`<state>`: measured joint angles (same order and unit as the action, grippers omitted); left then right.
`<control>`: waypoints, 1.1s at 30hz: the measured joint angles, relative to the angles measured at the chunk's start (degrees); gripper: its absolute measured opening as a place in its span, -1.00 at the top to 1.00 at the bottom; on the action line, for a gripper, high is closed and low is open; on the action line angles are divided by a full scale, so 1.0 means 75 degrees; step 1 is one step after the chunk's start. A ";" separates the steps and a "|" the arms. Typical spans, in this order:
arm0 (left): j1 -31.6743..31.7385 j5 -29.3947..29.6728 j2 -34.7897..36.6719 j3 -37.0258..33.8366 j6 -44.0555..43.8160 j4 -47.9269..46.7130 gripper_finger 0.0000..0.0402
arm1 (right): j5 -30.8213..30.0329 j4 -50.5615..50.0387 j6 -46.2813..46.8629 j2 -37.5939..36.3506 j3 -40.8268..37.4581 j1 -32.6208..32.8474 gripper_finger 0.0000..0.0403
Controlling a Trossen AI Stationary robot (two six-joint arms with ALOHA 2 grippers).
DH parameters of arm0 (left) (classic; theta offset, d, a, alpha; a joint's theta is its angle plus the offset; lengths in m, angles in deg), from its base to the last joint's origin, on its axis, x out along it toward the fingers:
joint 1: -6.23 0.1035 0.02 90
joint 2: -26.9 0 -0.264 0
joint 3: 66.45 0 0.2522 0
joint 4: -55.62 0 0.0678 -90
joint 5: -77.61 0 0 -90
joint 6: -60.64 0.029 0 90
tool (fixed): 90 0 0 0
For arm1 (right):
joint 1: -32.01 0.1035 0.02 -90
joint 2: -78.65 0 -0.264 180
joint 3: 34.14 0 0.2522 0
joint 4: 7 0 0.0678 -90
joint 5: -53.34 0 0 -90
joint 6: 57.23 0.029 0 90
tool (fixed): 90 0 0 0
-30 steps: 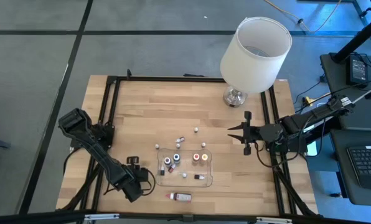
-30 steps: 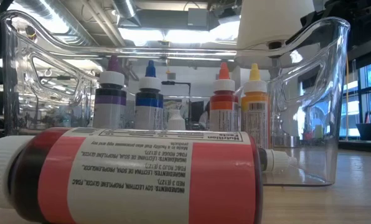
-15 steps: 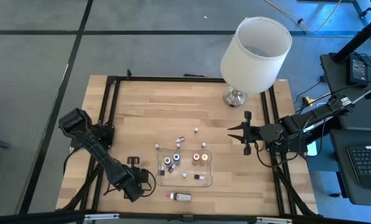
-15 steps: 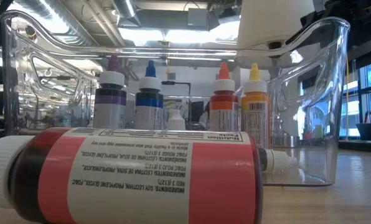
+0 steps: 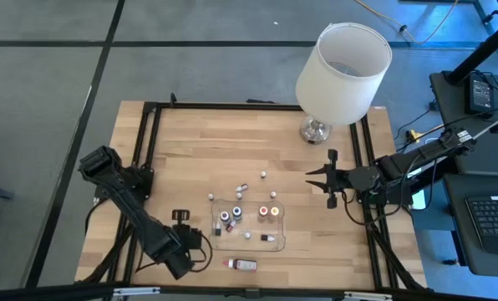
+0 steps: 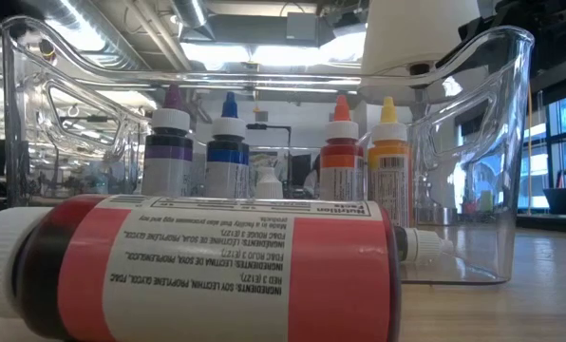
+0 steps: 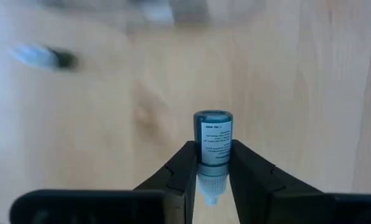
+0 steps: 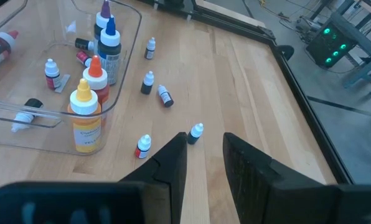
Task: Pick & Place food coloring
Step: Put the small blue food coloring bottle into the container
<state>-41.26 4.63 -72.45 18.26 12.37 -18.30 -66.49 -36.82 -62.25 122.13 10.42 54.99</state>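
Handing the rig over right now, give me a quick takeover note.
Left gripper: shut on a small teal bottle, at the table's front left, beside the clear tray.
Right gripper: empty, hovering at the right edge.
Done: four tall bottles stand in the tray, some small ones lie in it.
Left: several small bottles loose behind the tray, and the red bottle lying in front of it.

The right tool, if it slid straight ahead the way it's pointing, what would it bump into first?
Probably the tiny white-capped bottle just beyond the right tool, slightly off its centre line. Past that lie more loose little bottles, then the clear tray. Depth is hard to judge, so it might slip past.
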 joint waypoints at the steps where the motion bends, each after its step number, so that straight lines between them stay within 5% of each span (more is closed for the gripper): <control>1: 0.0000 0.0228 0.0006 0.0180 0.0000 -0.0153 0.65 | 0.0000 0.0000 0.0000 0.0000 0.0000 0.0000 0.47; 10: 0.0028 0.2907 0.0012 0.1653 0.0092 -0.0845 0.62 | 0.0000 0.0000 0.0023 0.0000 0.0000 0.0000 0.47; 15: 0.0314 0.3440 0.0026 0.1777 0.1114 0.0121 0.63 | 0.0000 0.0000 0.0025 0.0000 0.0000 0.0001 0.47; 19: 0.0743 0.3179 -0.0005 0.1576 0.2564 0.1500 0.60 | 0.0000 0.0000 0.0026 0.0000 0.0000 0.0002 0.47; 23: 0.1284 0.2092 -0.0009 0.1338 0.3724 0.2666 0.61 | 0.0003 0.0000 0.0029 0.0000 0.0000 0.0001 0.47; 33: 0.2149 0.0133 -0.0597 0.1315 0.4001 0.2872 0.60 | 0.0001 0.0003 0.0022 0.0000 0.0000 0.0003 0.47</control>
<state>-25.14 5.63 -76.93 28.13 42.38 3.24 -66.48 -36.80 -62.08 122.13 10.42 55.02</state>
